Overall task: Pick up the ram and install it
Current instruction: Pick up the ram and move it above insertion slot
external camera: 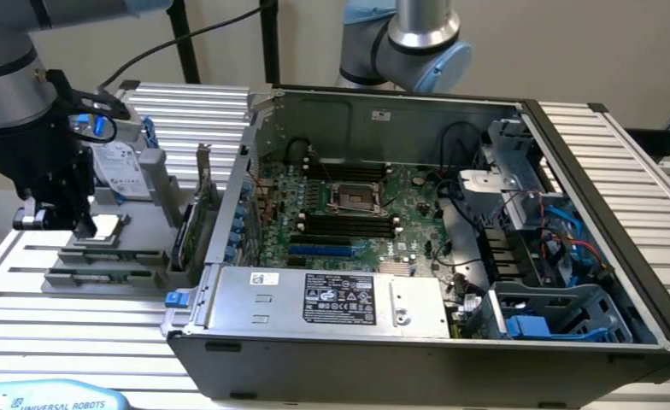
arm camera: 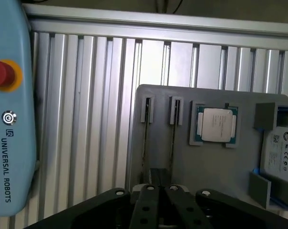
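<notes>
Ram [arm camera: 172,143] in holder [arm camera: 210,174], near gripper [arm camera: 158,189]

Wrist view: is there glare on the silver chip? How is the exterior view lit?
Wrist view: mild glare whitens the chip, and the table slats shine in strips. Exterior view: even light inside the computer case, its near outer wall in shade.

Thin ram [arm camera: 173,143] stands on edge, slotted in gray holder [arm camera: 220,162]

High exterior and close downward wrist views share the tray [external camera: 141,229] [arm camera: 215,171].
</notes>
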You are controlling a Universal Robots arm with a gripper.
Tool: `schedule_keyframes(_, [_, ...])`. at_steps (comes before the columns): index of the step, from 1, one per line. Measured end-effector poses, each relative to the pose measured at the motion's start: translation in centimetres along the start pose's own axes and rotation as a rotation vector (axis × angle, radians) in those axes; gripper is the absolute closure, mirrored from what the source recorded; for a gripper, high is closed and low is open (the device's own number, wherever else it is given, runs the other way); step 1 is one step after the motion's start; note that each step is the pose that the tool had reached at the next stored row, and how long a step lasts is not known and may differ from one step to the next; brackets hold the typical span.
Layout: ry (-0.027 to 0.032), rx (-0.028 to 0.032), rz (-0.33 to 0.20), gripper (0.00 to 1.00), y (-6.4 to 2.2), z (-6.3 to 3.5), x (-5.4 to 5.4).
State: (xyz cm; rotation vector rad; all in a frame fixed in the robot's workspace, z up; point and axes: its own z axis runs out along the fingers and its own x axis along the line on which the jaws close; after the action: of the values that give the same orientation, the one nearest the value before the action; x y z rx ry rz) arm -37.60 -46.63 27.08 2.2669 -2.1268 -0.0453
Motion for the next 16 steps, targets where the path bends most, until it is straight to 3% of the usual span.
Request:
schedule_keyframes(1, [0.0002, 0.0003, -0.002, 0.88, -0.03, 0.14, 0.1])
schedule_keyframes(3, [0.0003, 0.0009, -0.006, 0.76, -0.09, 0.44, 0.1])
schedule_keyframes(5, [0.0004, 0.0015, -0.009, 0.76, -0.17, 0.75, 0.3])
schedule_keyframes(6, [0.0005, 0.0017, -0.01, 0.69, -0.21, 0.9, 0.3])
schedule_keyframes(16, [0.0008, 0.0022, -0.017, 0.69, -0.46, 2.65, 0.9])
